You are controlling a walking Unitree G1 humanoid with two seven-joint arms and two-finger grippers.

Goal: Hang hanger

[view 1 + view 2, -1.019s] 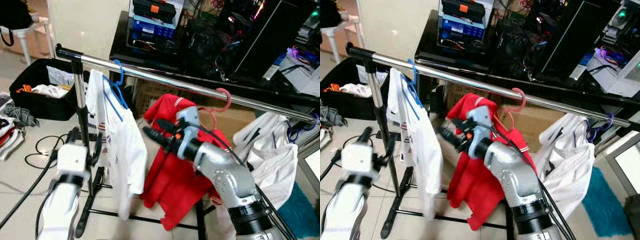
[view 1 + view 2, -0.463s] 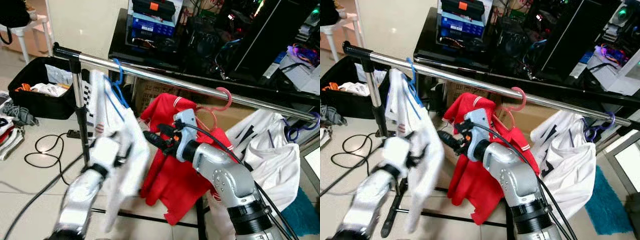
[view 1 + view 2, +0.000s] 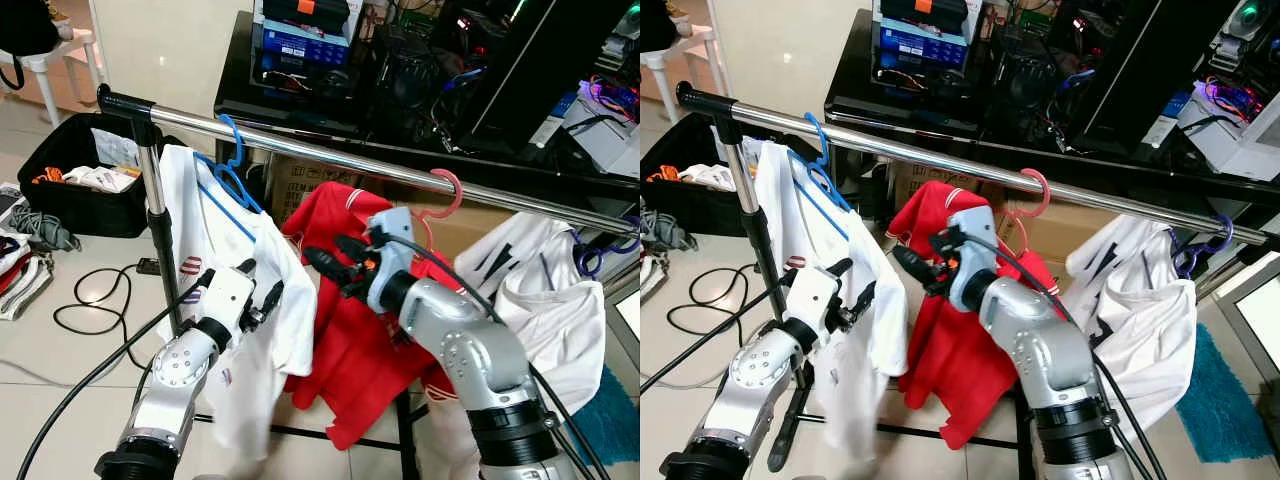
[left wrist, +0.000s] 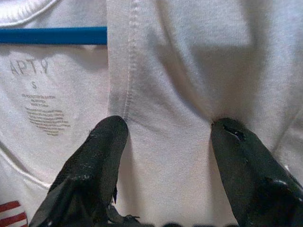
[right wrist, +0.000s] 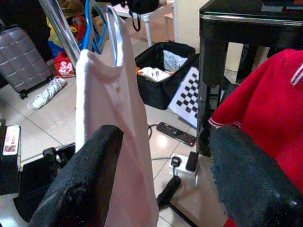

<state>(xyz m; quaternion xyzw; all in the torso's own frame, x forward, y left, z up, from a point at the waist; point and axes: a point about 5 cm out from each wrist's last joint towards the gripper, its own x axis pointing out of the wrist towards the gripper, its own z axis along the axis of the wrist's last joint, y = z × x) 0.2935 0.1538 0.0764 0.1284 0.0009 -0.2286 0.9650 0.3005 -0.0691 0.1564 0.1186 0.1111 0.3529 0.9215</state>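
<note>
A chrome clothes rail [image 3: 330, 160] carries three hangers. At its left end, a blue hanger [image 3: 235, 165] holds a white T-shirt [image 3: 275, 270]. A pink hanger [image 3: 450, 190] holds a red shirt [image 3: 340, 340] in the middle. My left gripper [image 3: 258, 282] is raised against the front of the white T-shirt, open, and its fingertips [image 4: 111, 130] touch the cloth just below the blue hanger bar [image 4: 52, 35]. My right gripper [image 3: 332, 255] is open and empty between the white T-shirt and the red shirt, pointing left.
A purple hanger [image 3: 625, 245] with another white shirt [image 3: 545, 300] hangs at the right end. The rack's upright post [image 3: 158, 230] stands left. An open black suitcase [image 3: 70, 175], floor cables [image 3: 90, 310], a black desk [image 3: 300, 95] behind and a teal rug [image 3: 610, 420] surround the rack.
My left arm has swung across from beside the rack post and reached the white T-shirt. The right gripper stays open by the red shirt. The view has shifted slightly.
</note>
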